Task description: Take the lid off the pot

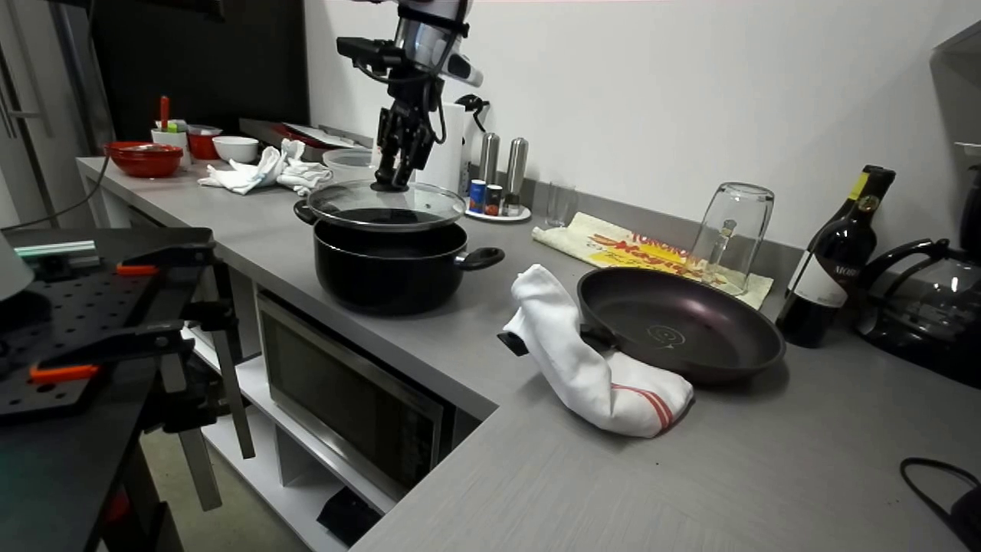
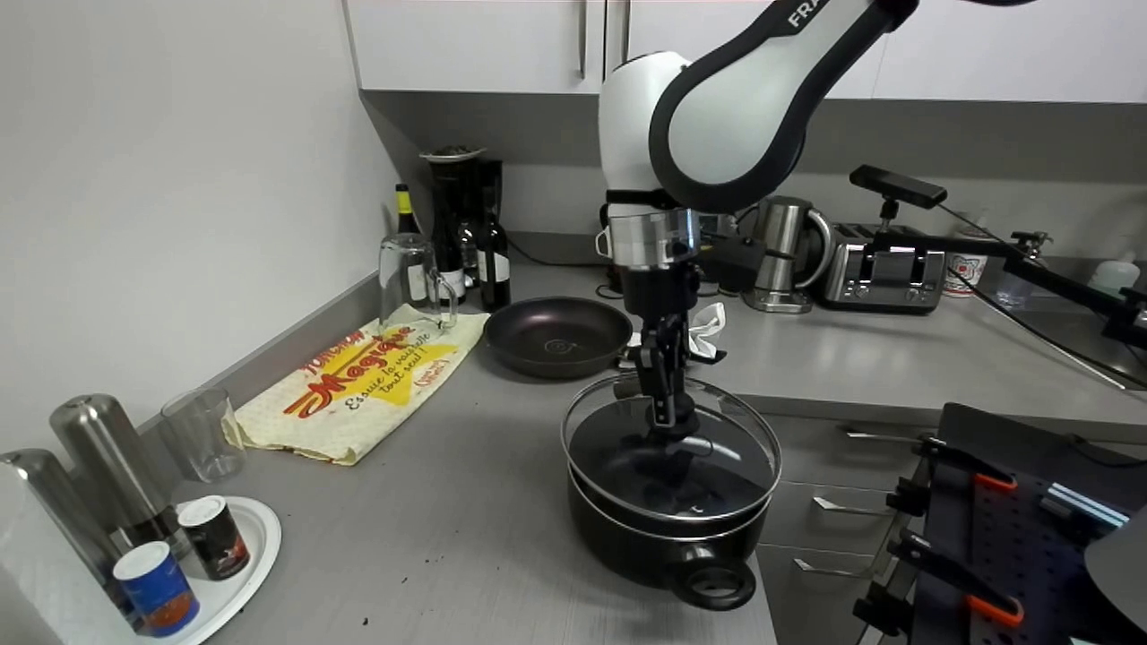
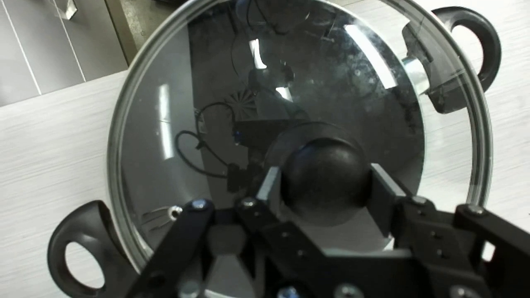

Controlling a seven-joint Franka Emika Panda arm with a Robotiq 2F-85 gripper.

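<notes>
The lid (image 1: 429,201) is round clear glass with a metal rim and a black centre knob. It shows in both exterior views (image 2: 618,461) and fills much of the wrist view (image 3: 306,70). My gripper (image 1: 397,172) is closed around the knob from above; in the wrist view the fingers (image 3: 325,178) lie against both sides of it. The lid is held a little above the black pot (image 1: 383,276), with a gap at the rim and slightly off its centre. The pot (image 2: 618,537) stands upright on the counter, both side handles showing in the wrist view.
A black frying pan (image 1: 674,330) and a white towel (image 1: 563,353) on its handle lie along the counter. A plate of shakers (image 2: 260,520), a drinking glass (image 2: 211,439) and a printed cloth (image 2: 358,385) are near the wall. The counter's front edge runs close beside the pot.
</notes>
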